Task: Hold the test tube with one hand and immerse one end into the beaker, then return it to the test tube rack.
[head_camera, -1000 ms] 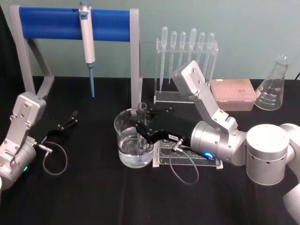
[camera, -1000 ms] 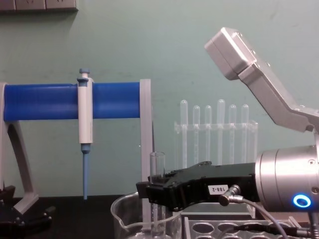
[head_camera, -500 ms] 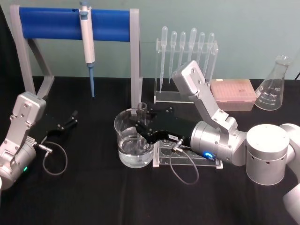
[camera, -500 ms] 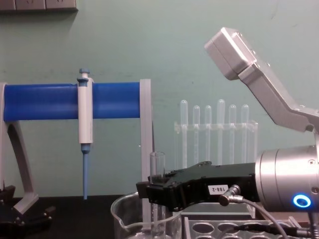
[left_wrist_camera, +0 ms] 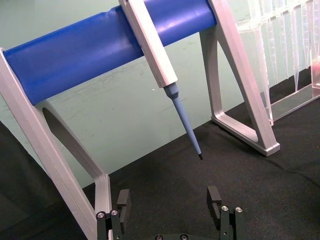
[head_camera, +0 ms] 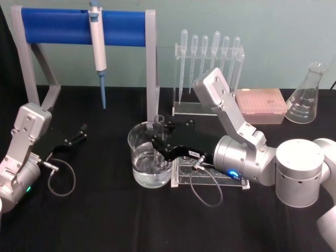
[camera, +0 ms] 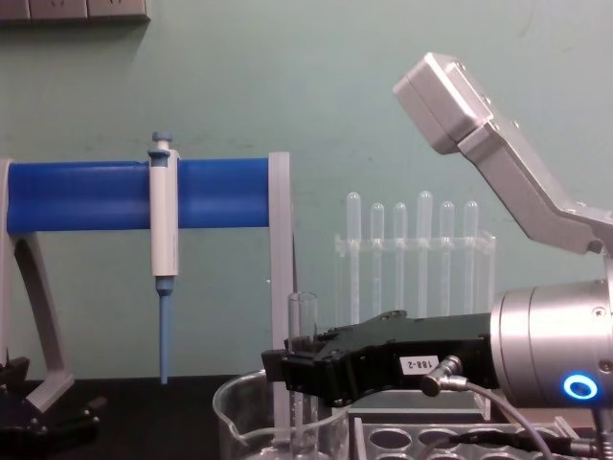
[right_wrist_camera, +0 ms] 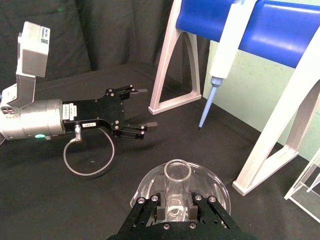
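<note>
Still, the right tool is clamping the test tube upright, with the tube's lower end dipping inside the beaker just beside the test tube rack. Nothing is shifting compared with half a second ago. The left tool is sitting open at the tabletop's left side.

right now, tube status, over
Right end effector shut on test tube, lower end inside beaker. Left end effector open, parked. Test tube rack beside beaker.
</note>
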`<state>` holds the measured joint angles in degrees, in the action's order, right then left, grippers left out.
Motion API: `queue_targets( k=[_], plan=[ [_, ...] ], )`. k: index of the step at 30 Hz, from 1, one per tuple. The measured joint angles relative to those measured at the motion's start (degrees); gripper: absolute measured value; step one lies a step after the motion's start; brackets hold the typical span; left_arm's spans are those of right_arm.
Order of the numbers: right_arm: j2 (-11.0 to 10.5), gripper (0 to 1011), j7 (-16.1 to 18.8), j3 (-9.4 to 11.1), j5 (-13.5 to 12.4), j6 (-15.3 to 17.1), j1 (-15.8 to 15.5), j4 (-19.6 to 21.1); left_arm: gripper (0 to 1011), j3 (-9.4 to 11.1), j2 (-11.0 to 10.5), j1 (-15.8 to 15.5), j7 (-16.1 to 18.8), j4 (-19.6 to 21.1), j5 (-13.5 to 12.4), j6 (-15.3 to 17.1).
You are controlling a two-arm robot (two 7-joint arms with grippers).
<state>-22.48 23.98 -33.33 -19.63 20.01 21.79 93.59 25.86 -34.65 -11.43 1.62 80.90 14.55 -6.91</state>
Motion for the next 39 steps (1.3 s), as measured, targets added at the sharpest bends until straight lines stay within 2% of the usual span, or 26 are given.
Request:
queue_targets(
  k=[39],
  plan=[
    [0.0, 225, 0.0, 0.0, 0.0, 0.0, 0.0, 0.0, 1000, 0.0, 0.0, 0.0, 0.0, 0.0, 0.0, 0.0]
  ],
)
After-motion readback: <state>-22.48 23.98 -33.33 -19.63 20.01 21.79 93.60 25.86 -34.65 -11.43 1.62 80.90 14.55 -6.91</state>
